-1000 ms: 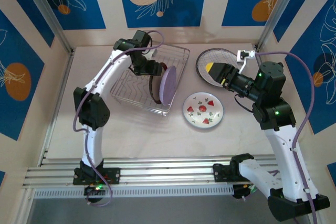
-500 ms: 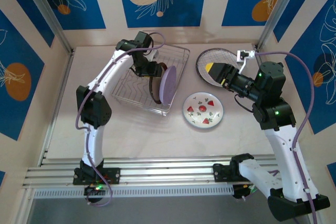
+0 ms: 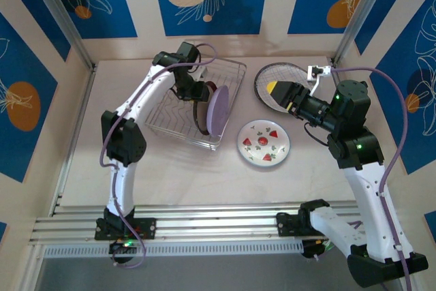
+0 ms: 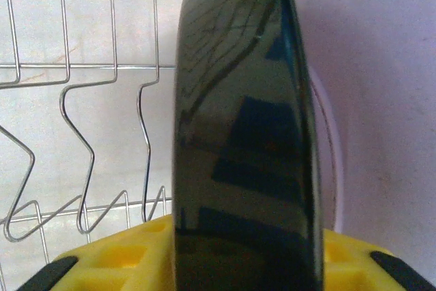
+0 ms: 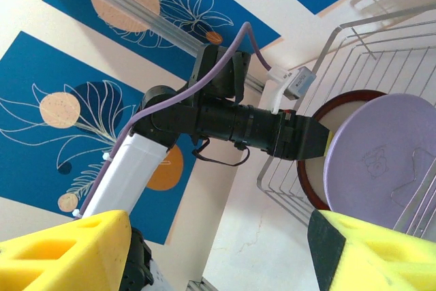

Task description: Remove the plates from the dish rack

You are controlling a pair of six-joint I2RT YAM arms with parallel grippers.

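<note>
The left claw straddles the rim of a dark-rimmed plate that stands on edge in the dish rack. Its yellow pads flank the rim on both sides, but I cannot tell whether they press it. A lilac plate stands just beside that plate, also on edge, by the rack's right side.

The right claw is spread wide with nothing between its fingers. It hangs over a grid-lined plate lying flat to the right of the rack. A strawberry plate lies flat off the rack's near right corner.

The left wrist view shows the dark rim edge-on, glossy black. The right wrist view shows that plate's cream face ringed in red-brown, and a stamp on the lilac plate's back.

Since a second ago the left arm has lowered its claw slightly and narrowed it. The plates and the right arm are unchanged.
</note>
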